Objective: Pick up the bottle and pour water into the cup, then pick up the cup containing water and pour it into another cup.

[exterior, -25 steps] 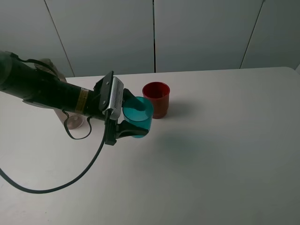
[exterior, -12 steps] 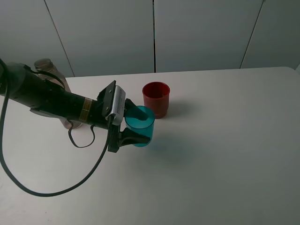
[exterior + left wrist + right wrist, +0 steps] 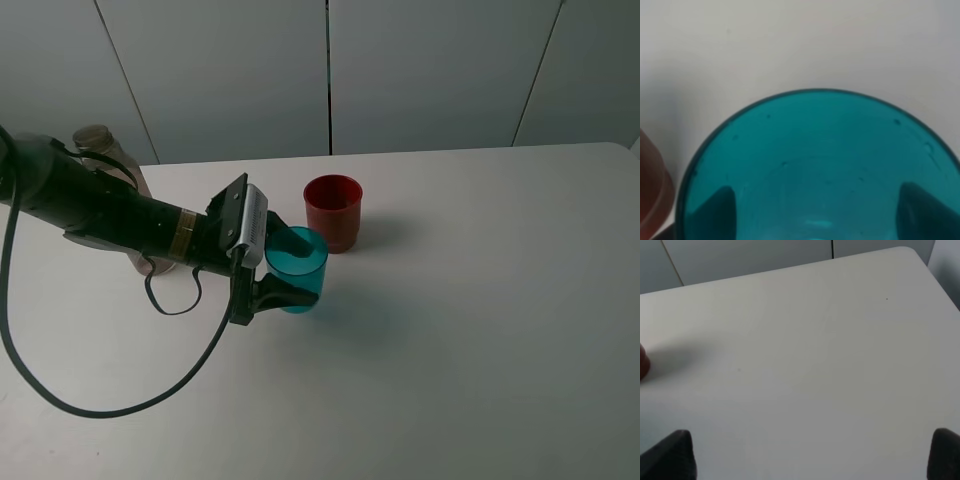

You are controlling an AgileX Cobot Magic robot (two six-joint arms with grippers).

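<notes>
Grip on the translucent teal-blue plastic tumbler (image 3: 297, 268) is kept by the left claw (image 3: 283, 268), whose dark fingers (image 3: 722, 204) are seen pinching its wall from both sides, so that the tumbler can be carried upright without spilling. It is held toward the left half of the worktop (image 3: 480, 300), just in front of the opaque dark red plastic cup (image 3: 333, 212), a position judged to suit either a pour or a set-down beside it. The tall smoky-grey plastic bottle (image 3: 98, 145) is parked near the back-left corner, clear of the arm's path. The right claw (image 3: 810, 452) is held spread over bare worktop toward the right edge, out of the way.
</notes>
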